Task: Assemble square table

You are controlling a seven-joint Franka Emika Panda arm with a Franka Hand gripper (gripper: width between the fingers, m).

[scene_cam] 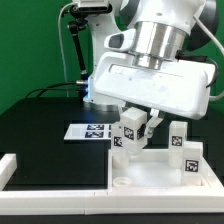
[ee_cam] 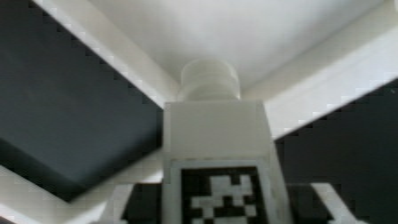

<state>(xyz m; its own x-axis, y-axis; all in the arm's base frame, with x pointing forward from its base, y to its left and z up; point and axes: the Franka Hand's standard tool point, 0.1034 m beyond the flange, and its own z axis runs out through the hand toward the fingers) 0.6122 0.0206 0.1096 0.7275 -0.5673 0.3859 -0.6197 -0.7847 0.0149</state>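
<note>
In the exterior view the gripper (scene_cam: 134, 124) hangs low over the square top (scene_cam: 160, 172), which lies on the black table (scene_cam: 50, 140) close to its front edge, pushed against the white border rail (scene_cam: 60, 190) that runs along that edge. The two fingers pinch a tagged leg block (scene_cam: 130, 128), held tilted above the top's front-left corner; whether its lower end touches the top cannot be told from here. Two more leg blocks stand upright on the right side of the top, one (scene_cam: 179, 134) near its back edge and one (scene_cam: 190, 157) closer to the front, toward the exterior view's right. The marker board lies flat on the table just behind the top, partly hidden by the arm. The wrist view shows what the other hides: the held leg block (ee_cam: 215, 150) fills the middle, tag face toward the camera, and ends in a rounded peg (ee_cam: 206, 76) that points into a white corner of the top (ee_cam: 267, 35), with the raised rim (ee_cam: 107, 55) running beside the black table (ee_cam: 63, 110). The fingertips themselves show at the bottom of that picture.
</note>
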